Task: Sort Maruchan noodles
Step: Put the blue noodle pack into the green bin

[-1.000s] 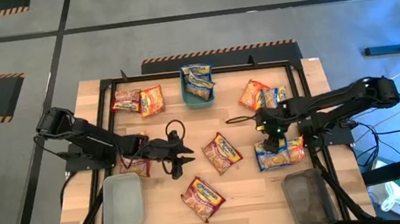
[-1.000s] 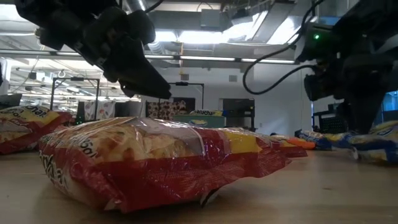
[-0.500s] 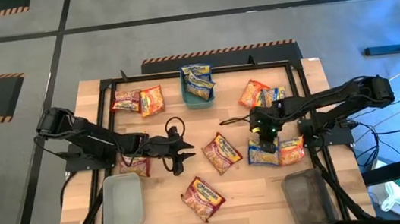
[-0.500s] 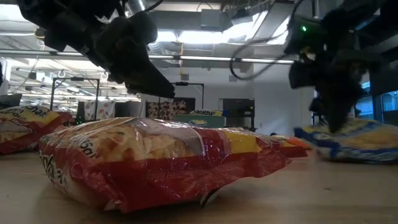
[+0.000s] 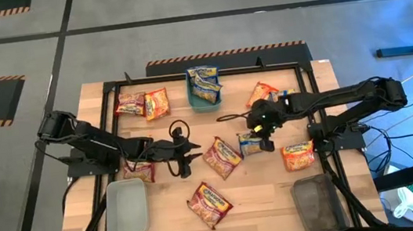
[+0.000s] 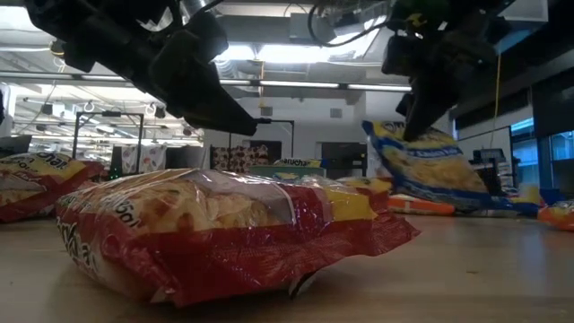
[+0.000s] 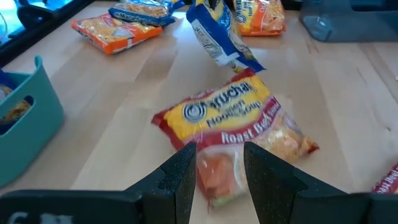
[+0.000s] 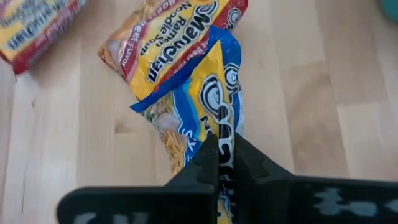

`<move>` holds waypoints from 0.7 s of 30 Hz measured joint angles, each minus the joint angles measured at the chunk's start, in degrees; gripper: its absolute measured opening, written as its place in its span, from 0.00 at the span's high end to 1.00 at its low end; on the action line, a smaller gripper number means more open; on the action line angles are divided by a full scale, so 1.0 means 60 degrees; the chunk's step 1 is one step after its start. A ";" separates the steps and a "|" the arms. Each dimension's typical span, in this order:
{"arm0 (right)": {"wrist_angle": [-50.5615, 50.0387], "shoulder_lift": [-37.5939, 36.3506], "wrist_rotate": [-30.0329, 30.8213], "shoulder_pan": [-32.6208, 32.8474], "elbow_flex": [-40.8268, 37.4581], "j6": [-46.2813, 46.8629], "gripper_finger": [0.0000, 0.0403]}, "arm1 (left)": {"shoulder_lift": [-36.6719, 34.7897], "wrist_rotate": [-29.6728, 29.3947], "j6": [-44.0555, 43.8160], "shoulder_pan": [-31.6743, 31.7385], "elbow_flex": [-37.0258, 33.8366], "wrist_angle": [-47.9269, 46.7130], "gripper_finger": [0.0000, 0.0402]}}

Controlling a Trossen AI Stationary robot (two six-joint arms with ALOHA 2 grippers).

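Observation:
My right gripper (image 5: pixel 258 127) is shut on a blue-and-yellow Maruchan noodles packet (image 5: pixel 251 143) near the table's middle and holds it off the wood. Just left of it a red packet (image 5: pixel 222 157) lies flat. My left gripper (image 5: pixel 187 151) hovers open at that packet's left end (image 7: pixel 214 177), its fingers above it and touching nothing. Other packets lie scattered: one red and one orange at the far left (image 5: pixel 142 104), one red near the front (image 5: pixel 209 203), orange ones at the right (image 5: pixel 298 154). The teal tray (image 5: pixel 192 101) holds blue packets. My right gripper pinches the blue packet between its two fingers at one end's crimped edge (image 8: pixel 222 127), coming from above and pointing down. The packet (image 6: pixel 430 166) hangs tilted below the fingers, lifted clear of the table, its free end (image 8: pixel 186 81) over the red packet.
A grey tray (image 5: pixel 127 206) stands at the front left and a dark tray (image 5: pixel 318 204) at the front right. An orange packet (image 5: pixel 263 93) lies at the far right. Another red packet (image 5: pixel 141 171) lies under my left arm. A black frame (image 5: pixel 209 73) borders the work area.
My right gripper has taken hold of the blue packet, which lay beside the orange one at the right. It has lifted the packet clear and carried it toward the table's left and far side. The packet now hangs tilted; the orange one stays behind.

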 joint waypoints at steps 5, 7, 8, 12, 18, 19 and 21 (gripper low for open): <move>0.0128 0.0000 0.0000 0.0011 0.0000 0.0004 0.99 | -0.0004 0.0080 -0.0194 0.0168 0.0000 0.0264 0.67; 0.0192 0.0000 0.0080 0.0011 0.0000 -0.0067 0.99 | -0.0004 0.0090 -0.0556 0.0376 0.0000 0.0211 0.65; 0.0265 0.0000 0.0147 0.0011 0.0000 -0.0173 0.99 | -0.0004 0.0085 -0.0687 0.0470 0.0000 0.0214 0.64; 0.0841 0.0000 0.0175 0.0011 0.0000 -0.0295 0.99 | -0.0004 0.0345 -0.1225 0.0853 0.0000 0.0381 0.56; 0.1830 0.0000 0.0247 0.0007 0.0000 -0.0709 1.00 | -0.0004 0.0879 -0.1617 0.1191 0.0000 0.1095 0.49; 0.1981 0.0000 0.0281 0.0011 0.0000 -0.0772 1.00 | -0.0004 0.0765 -0.1593 0.1191 0.0000 0.1225 0.49; 0.2215 0.0000 0.0320 0.0008 0.0000 -0.0933 1.00 | -0.0004 0.0502 -0.1529 0.1198 0.0000 0.1522 0.49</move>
